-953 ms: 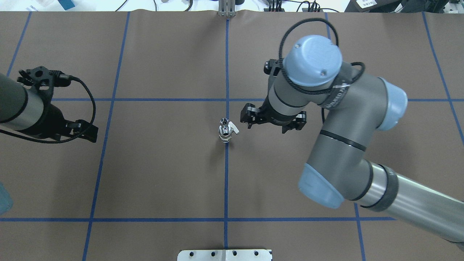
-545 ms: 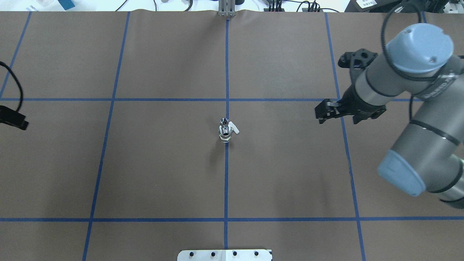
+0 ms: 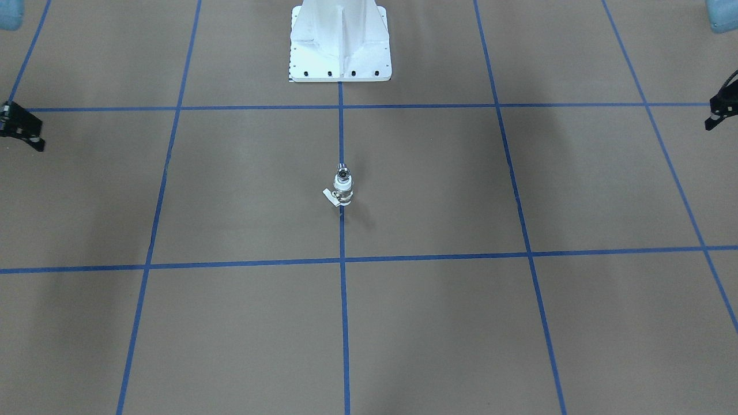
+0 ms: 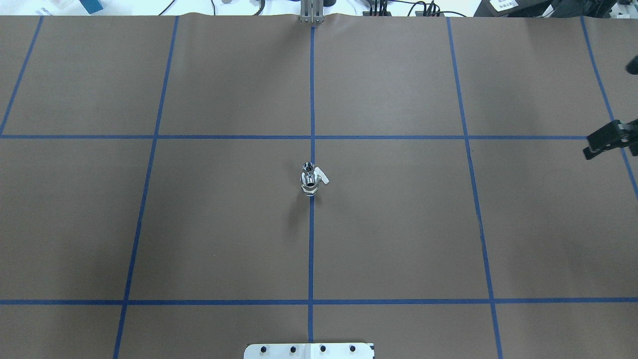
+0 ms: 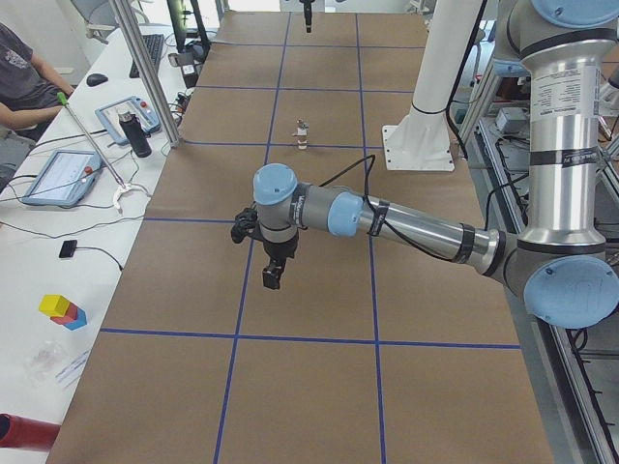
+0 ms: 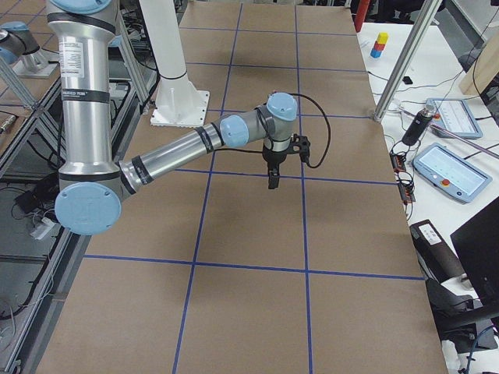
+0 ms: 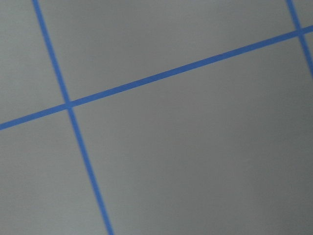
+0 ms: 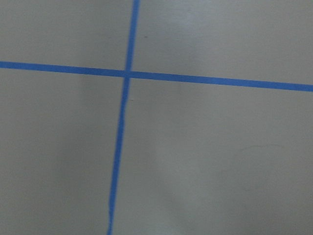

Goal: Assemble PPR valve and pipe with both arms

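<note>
Nearest the robot, the white pedestal (image 4: pixel 309 350) is sitting bolted on the brown mat (image 4: pixel 224 239), right on the centre tape line (image 4: pixel 311 249).

Further out, in the middle of the mat, the valve (image 4: pixel 309 183) is standing upright on that same centre line, between the two cross lines. Its white handle (image 4: pixel 323 177) is sticking out toward the robot's right. The pipe (image 3: pixel 343 170) is showing as a dark stub rising from the valve's white top collar, and the two are standing as one piece. How deep it is sitting cannot be told at this size.

Both arms are reaching out over the ends of the table, well apart from the valve. The right gripper (image 4: pixel 605 142) is hanging at the overhead view's right edge, partly cut off. In the right side view it is pointing down at the mat. Its jaws are wide open. The left gripper (image 3: pixel 720 109) is peeking in at the front view's right edge, also cut off, and in the left side view it is pointing down too. Its jaws cannot be judged.

Each wrist camera is taking in brown mat and a crossing of blue lines.

Farthest off, at the mat's far edge, a metal post (image 4: pixel 312 12) is standing at the centre line. At the desk beyond, an operator (image 5: pixel 24 72) is sitting by a tablet (image 5: pixel 60 176), with a dark bottle (image 5: pixel 140 135) and coloured blocks (image 5: pixel 63 309) lying along the same desk.
</note>
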{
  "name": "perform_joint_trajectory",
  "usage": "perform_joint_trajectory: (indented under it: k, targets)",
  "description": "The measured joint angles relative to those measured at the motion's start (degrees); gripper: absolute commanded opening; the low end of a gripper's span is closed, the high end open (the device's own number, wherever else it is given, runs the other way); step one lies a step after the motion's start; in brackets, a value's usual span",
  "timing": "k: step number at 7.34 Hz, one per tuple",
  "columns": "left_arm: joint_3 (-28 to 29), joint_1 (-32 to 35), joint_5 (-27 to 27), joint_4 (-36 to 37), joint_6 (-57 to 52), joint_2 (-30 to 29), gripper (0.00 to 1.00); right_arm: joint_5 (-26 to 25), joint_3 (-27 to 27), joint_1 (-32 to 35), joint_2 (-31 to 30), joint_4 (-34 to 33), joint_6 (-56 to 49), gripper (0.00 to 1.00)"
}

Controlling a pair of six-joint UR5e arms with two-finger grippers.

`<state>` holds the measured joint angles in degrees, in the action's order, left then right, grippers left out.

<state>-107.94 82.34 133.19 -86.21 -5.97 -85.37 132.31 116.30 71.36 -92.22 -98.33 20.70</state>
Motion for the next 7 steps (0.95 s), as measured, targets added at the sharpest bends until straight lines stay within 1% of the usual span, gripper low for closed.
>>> perform_joint_trajectory:
  k: [1, 2, 3, 5, 7]
  targets:
    - [1.8, 1.3, 0.7, 0.0, -2.2, 0.0, 0.99, 1.4, -2.0, 4.8, -2.0, 0.0, -5.8, 0.99]
    - [3.4, 2.6, 1.1, 0.0, -3.4, -0.1, 0.99, 2.6, -5.1, 9.0, -3.1, -0.1, -13.5, 0.99]
    - [4.4, 3.5, 1.3, 0.0, -3.9, -0.1, 0.99, 3.1, -7.3, 11.3, -3.6, -0.2, -19.6, 0.99]
    - [5.1, 4.3, 1.3, -0.1, -4.1, 0.2, 0.99, 3.3, -8.5, 12.8, -4.5, -0.4, -23.7, 0.99]
    - [5.2, 4.7, 1.4, 0.2, -3.5, 0.6, 1.0, 3.4, -8.8, 12.9, -4.7, -0.4, -24.0, 0.99]
